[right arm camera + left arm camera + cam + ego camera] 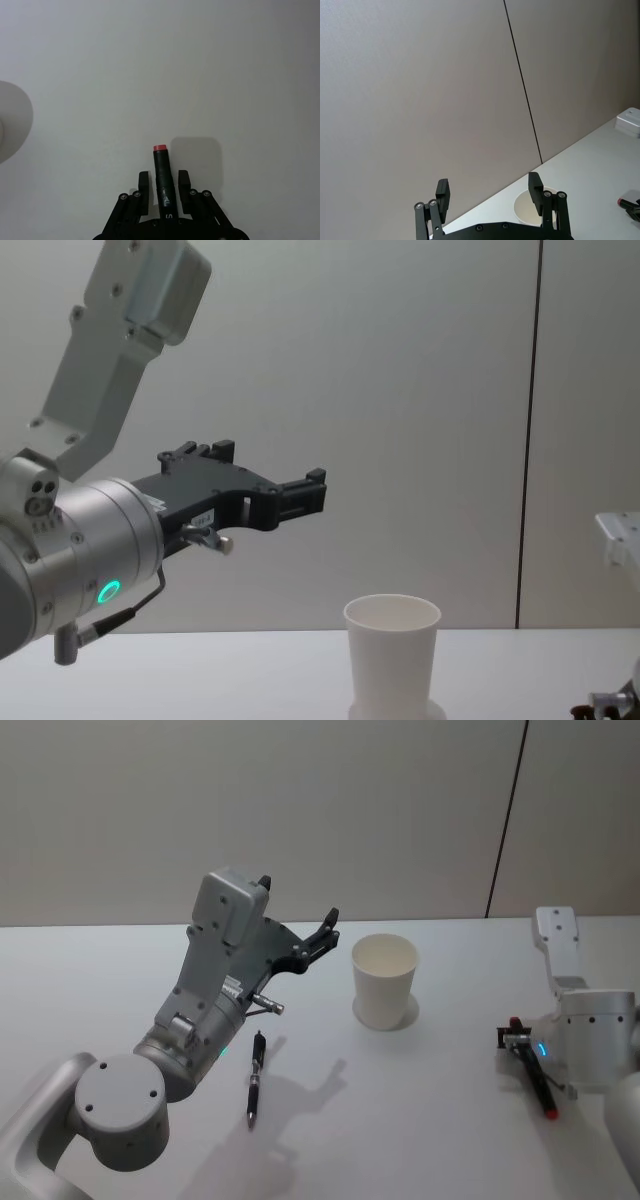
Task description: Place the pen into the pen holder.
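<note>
A black pen [255, 1078] with a silver tip lies on the white table, just in front of my left arm. The pen holder [384, 980] is a white paper cup standing upright right of the table's middle, also seen in the chest view [392, 655]. My left gripper [297, 902] is raised well above the table, left of the cup, open and empty [489, 185]. My right gripper [163, 182] rests low at the right, closing on a second black pen with a red cap [161, 167]; this pen [532, 1072] points toward the front edge.
A white block [556, 928] of the right arm stands behind the right gripper. The table [420, 1120] is bare white around the cup and both pens. A grey wall with a dark vertical seam [530, 430] stands behind.
</note>
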`<control>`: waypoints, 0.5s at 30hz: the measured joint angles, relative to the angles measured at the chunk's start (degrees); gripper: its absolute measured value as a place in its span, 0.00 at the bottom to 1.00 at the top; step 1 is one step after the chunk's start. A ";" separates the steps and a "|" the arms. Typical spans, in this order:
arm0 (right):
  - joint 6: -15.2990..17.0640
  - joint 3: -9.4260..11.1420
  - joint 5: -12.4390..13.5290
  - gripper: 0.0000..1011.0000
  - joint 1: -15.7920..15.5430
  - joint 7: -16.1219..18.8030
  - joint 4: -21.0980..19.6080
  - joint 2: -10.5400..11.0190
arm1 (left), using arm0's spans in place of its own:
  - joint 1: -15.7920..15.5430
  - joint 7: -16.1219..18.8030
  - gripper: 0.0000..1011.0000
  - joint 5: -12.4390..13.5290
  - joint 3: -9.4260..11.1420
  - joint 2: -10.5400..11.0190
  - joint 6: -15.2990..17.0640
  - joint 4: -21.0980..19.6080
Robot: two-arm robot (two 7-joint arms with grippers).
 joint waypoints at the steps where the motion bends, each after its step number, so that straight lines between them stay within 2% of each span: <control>1: 0.00 0.00 0.00 0.39 0.00 0.00 0.00 0.00 | 0.00 0.00 0.99 0.00 0.00 0.00 0.00 0.00; 4: -0.31 0.15 -0.25 0.26 0.22 0.38 0.70 -0.12 | 0.00 0.00 0.99 0.00 0.00 0.00 0.00 0.00; 7: -0.52 0.25 -0.38 0.20 0.34 0.63 1.03 -0.13 | 0.00 0.00 0.99 0.00 0.00 0.00 0.00 0.00; 15: -1.59 0.52 -0.99 0.18 0.30 2.14 1.36 -0.06 | 0.00 0.00 0.99 0.00 0.00 0.00 0.00 0.00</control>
